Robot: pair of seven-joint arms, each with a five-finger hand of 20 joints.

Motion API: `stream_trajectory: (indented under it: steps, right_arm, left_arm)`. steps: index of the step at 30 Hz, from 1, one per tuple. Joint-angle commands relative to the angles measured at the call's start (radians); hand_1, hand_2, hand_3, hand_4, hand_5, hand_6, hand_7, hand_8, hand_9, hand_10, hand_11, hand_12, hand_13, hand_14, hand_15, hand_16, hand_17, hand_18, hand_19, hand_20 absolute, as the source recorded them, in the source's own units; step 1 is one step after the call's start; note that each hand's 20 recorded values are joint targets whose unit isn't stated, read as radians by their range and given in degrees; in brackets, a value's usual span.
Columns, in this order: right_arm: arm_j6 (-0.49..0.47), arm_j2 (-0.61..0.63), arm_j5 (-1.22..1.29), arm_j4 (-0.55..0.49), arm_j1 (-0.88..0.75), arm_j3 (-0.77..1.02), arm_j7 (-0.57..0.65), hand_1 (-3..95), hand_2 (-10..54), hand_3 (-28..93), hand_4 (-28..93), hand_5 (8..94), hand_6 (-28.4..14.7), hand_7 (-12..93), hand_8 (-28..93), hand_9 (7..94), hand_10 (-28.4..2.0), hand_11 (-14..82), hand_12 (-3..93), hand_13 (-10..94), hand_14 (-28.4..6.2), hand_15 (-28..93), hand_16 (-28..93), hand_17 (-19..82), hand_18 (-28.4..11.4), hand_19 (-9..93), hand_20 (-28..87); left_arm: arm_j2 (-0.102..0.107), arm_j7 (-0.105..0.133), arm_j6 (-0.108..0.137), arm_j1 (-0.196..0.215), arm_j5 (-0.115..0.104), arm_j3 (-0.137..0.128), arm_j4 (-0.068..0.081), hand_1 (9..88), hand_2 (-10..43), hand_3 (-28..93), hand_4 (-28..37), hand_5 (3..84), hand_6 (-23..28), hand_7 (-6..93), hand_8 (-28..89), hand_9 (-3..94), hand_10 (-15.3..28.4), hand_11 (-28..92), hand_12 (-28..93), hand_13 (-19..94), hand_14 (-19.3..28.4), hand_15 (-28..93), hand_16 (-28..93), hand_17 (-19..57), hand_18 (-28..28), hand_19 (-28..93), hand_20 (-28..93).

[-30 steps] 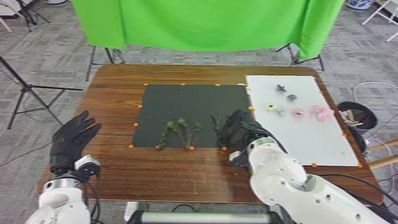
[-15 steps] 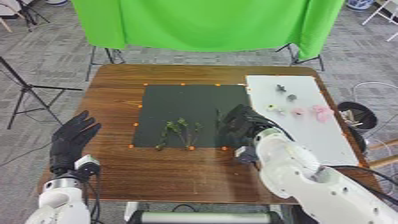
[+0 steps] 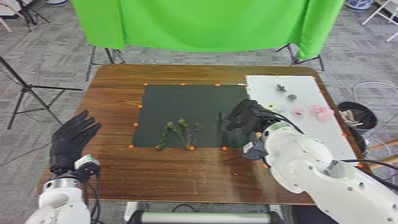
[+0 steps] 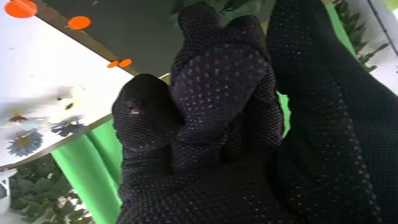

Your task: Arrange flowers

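Observation:
My right hand (image 3: 251,117) is over the seam between the dark mat (image 3: 178,102) and the white board (image 3: 293,82), open, with nothing visible in it. A thin green stem (image 3: 220,122) lies on the mat just beside it. Leafy sprigs (image 3: 179,131) rest near the mat's front edge. On the board are pink flowers (image 3: 322,113) and small grey-blue flowers (image 3: 281,88). In the right wrist view, the right hand (image 4: 218,90) has relaxed fingers, with a blue-grey flower (image 4: 25,142) on the board beyond. My left hand (image 3: 75,137) rests open at the table's left side.
Orange dots (image 3: 191,148) mark the edges of mat and board. The brown table (image 3: 169,175) extends in front of them. A dark bin (image 3: 357,116) stands on the floor by the right edge, and a green cloth (image 3: 209,25) hangs beyond the far edge.
My right hand has moved away from the thin green stem, rightward and slightly toward the far side. The stem has stayed on the mat, and the left hand has kept still.

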Motion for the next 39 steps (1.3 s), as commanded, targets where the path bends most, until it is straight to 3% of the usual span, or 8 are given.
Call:
stream_trajectory:
  steps: [1, 14, 34, 39]
  right_arm:
    - [-0.046, 0.029, 0.005, -0.017, -0.011, -0.019, -0.019, 45.9, -9.5, 68, -7, 64.6, 1.9, 15, -9, 74.1, -14.4, 18.9, 22.0, 91, -2.6, 52, 32, 67, -8.3, 88, 42]
    - [-0.052, 0.03, 0.002, 0.006, -0.015, -0.076, -0.03, 45.8, -9.5, 69, -8, 63.2, 1.8, 15, -9, 73.1, -14.5, 19.4, 20.3, 91, -2.8, 53, 31, 66, -8.8, 89, 41]
    - [0.002, 0.044, 0.002, -0.064, -0.015, 0.057, -0.083, 45.6, -9.5, 68, -7, 63.2, 2.0, 16, -9, 74.4, -14.1, 18.7, 22.9, 91, -2.8, 53, 31, 66, -9.1, 91, 39]
    - [0.057, 0.071, -0.125, -0.034, 0.0, 0.123, -0.054, 42.6, -9.5, 69, -7, 60.4, 1.0, 15, -8, 67.4, -15.5, 17.0, 20.3, 87, -4.1, 54, 31, 62, -10.8, 91, 39]
  left_arm:
    - [-0.005, -0.001, 0.007, 0.007, -0.004, -0.001, -0.007, 39.7, 5.5, 69, -17.3, 49.7, 2.8, 17.0, -9, 47.8, 12.9, 23, 12, 46, 16.4, 27, -2, 19.5, 13.4, 12, 27]
    - [-0.006, -0.001, 0.004, 0.004, -0.005, -0.001, -0.005, 39.9, 5.5, 69, -17.2, 49.7, 2.8, 17.0, -9, 47.9, 13.0, 23, 12, 46, 16.3, 27, -2, 19.5, 13.4, 12, 27]
    - [-0.006, -0.001, 0.006, 0.007, -0.006, 0.004, -0.008, 40.1, 5.6, 69, -17.2, 49.9, 2.8, 17.1, -9, 47.9, 13.0, 23, 12, 46, 16.3, 27, -2, 19.4, 13.4, 12, 27]
    - [0.001, -0.007, 0.004, 0.0, -0.003, 0.005, -0.006, 40.0, 5.6, 69, -17.1, 49.9, 2.8, 17.2, -9, 47.9, 13.0, 23, 12, 46, 16.3, 27, -2, 19.4, 13.4, 12, 27]
